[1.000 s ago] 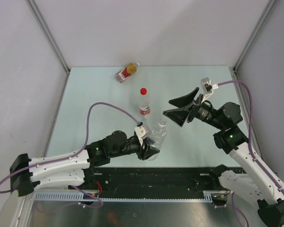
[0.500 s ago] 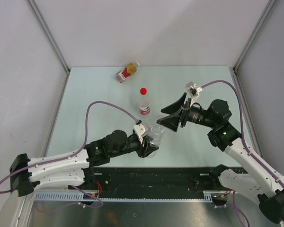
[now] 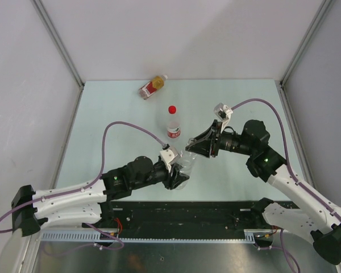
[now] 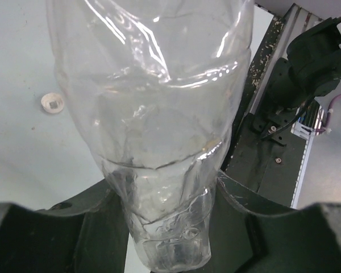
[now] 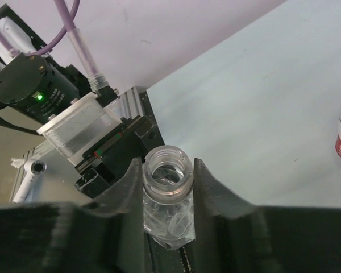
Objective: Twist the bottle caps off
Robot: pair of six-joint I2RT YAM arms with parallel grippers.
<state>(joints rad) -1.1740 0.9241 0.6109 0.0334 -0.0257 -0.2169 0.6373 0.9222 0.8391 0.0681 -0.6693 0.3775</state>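
Gripping the clear bottle (image 4: 159, 114) by its lower body, the left jaws are clenched; the right jaws are clamped on its neck (image 5: 167, 176), bottle held tilted between the arms. A handover to the right jaws is judged in hand; opening the left jaws is called for next.

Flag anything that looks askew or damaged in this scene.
The amber bottle lies on its side near the far edge of the table, while the red-capped bottle stands upright. The clear bottle gripped by the left fingers looks creased.
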